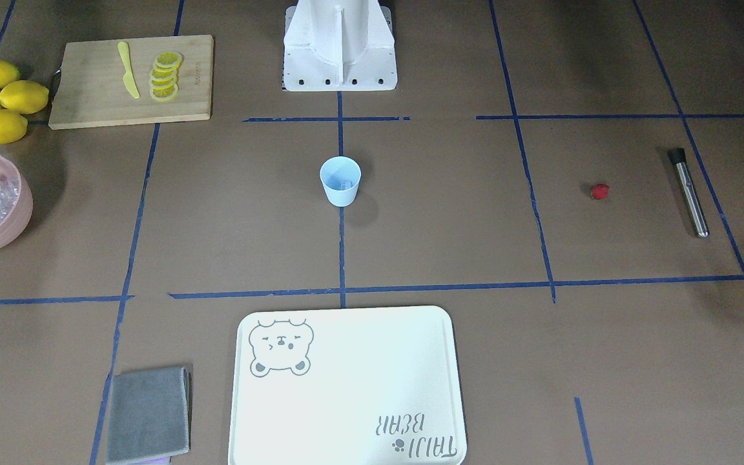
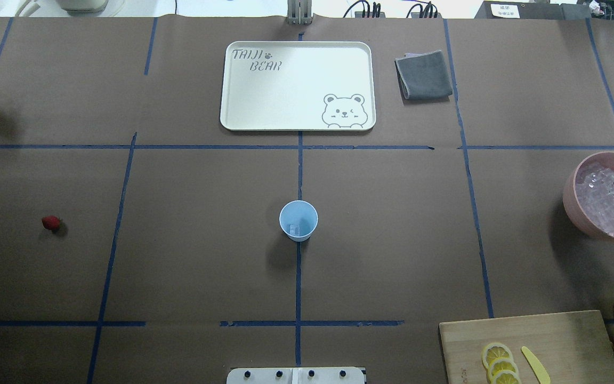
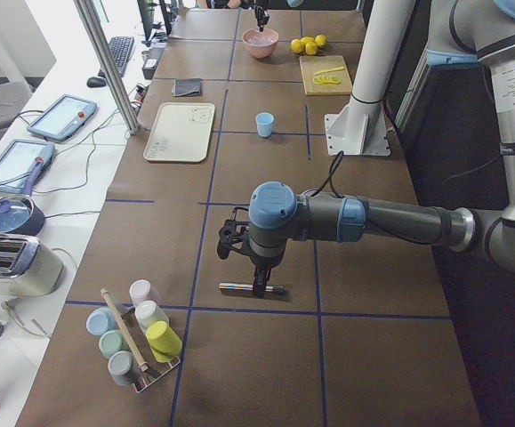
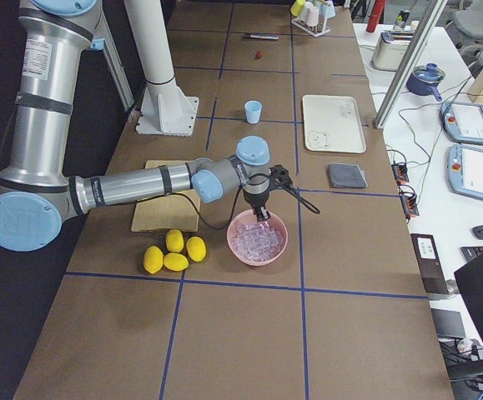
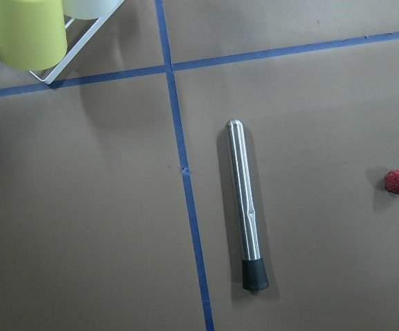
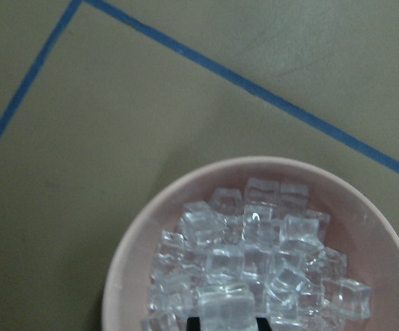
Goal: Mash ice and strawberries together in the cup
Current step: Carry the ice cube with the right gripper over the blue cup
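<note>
My right jaws are closed on one cube of ice [image 6: 225, 303], with a dark fingertip [image 6: 193, 323] on either side of it, just above the heap in the pink bowl [image 6: 127, 248]. The cube is small, hard and glassy. I judge it wet and slick: it will not crush, but it could squirt out, so a centred hold on two flat opposite faces suits it. Its weight should be nothing to worry about. The cup [image 2: 298, 220] stands upright mid-surface, well apart to the left of the bowl, with what looks like one cube at its bottom.

My left jaws hang over the steel muddler [image 5: 244, 207]. Only the side view shows them, so I cannot tell whether they are open or closed. The muddler lies flat, stiff and smooth, and I would take it across mid-shaft. The strawberry [image 5: 397, 181] lies on the bare surface near the muddler, on its cup side, touching nothing and well apart from the cup. It looks soft and easily bruised, so it wants a gentle squeeze across its widest part.
</note>
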